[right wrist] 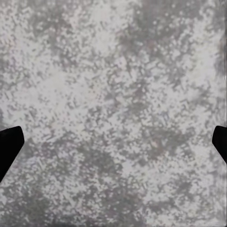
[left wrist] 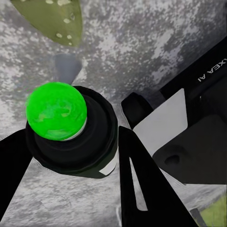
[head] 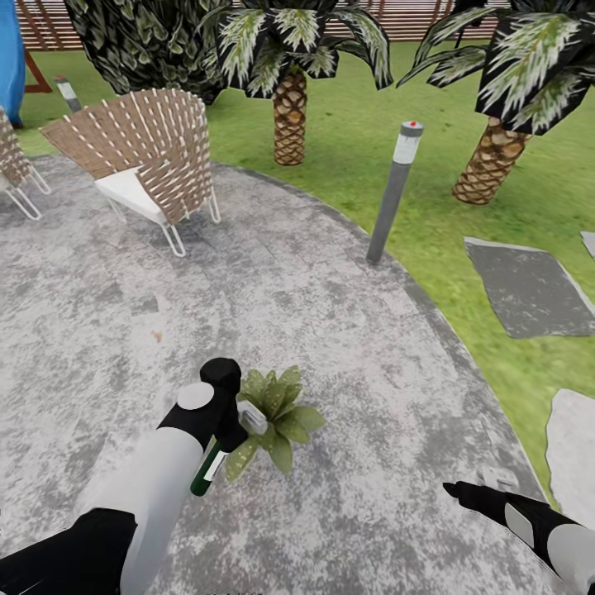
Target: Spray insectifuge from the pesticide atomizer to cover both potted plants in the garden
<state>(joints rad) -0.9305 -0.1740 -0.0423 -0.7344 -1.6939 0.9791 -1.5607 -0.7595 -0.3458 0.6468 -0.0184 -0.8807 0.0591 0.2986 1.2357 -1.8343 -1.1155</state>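
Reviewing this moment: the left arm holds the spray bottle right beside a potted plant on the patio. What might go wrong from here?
1. The left end effector holds the spray bottle tilted, its black head close to the potted plant's leaves; a small move could knock the plant.
2. So close, spray may wet only the near leaves, leaving the far side uncovered.
3. The second plant is out of view, so it may be missed.

Flat, even daylight is rendered throughout, with hardly any cast shadows and no glare. The patio (head: 330, 273) texture is shown grainy, and wrist-view edges are slightly smeared.
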